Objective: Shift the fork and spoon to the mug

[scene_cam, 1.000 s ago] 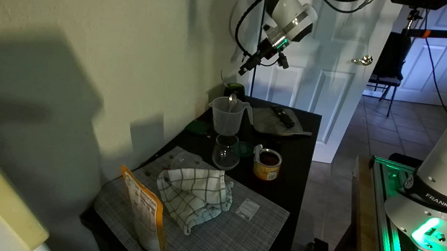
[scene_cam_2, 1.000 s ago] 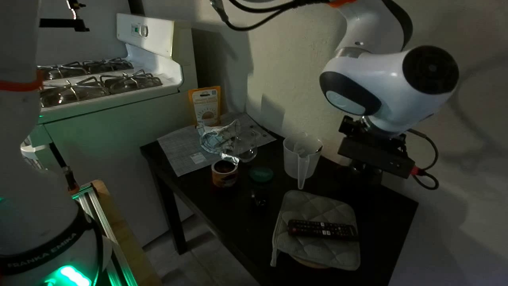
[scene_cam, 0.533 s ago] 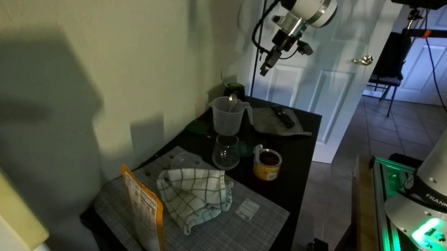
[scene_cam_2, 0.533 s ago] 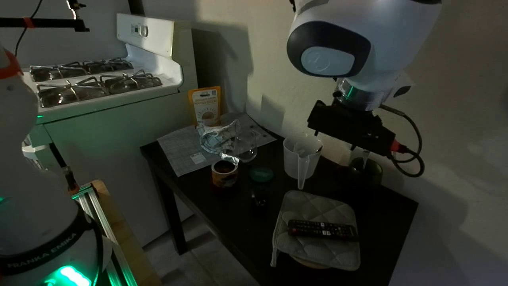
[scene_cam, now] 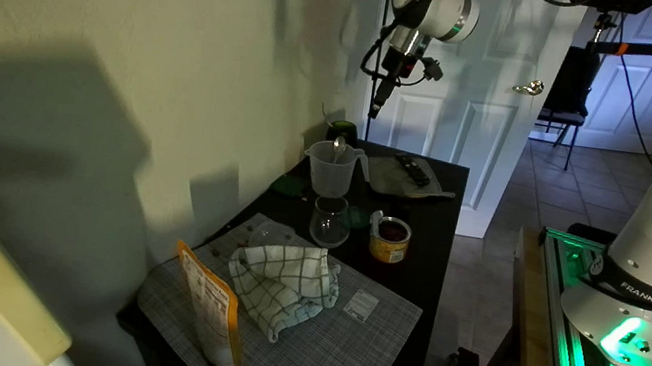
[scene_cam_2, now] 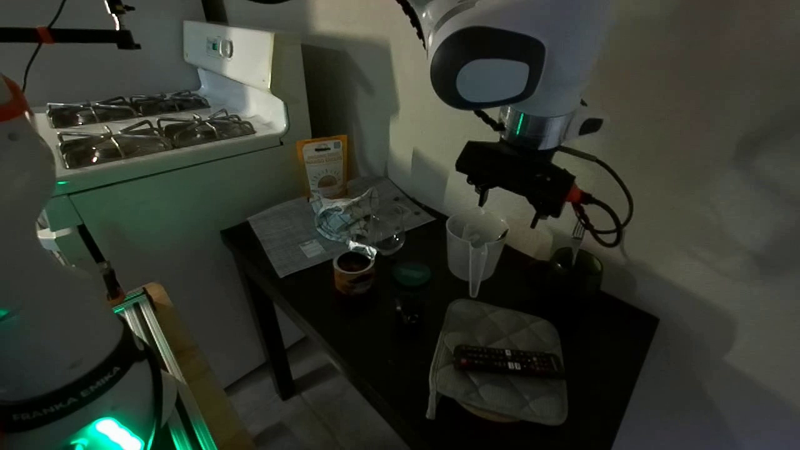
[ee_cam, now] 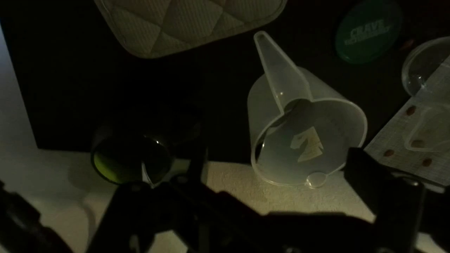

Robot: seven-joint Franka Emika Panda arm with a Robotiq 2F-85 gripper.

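Spoon point(scene_cam: 339, 145) sits bowl-up in the translucent measuring jug point(scene_cam_2: 459, 256), bowl showing at the rim; the fork point(scene_cam_2: 576, 242) stands in the dark green mug point(scene_cam_2: 586, 275) already, so the spoon's prob all that's left. Gripper point(scene_cam_2: 508, 215) hangs above the jug, jaws spread wide, pinching nothing. Best to ctr on the bowl end, straddle it w/o nudging the jug, pinch firmly b/c smooth metal may twist, then lift straight up till the handle end clears the rim before crossing to the mug.
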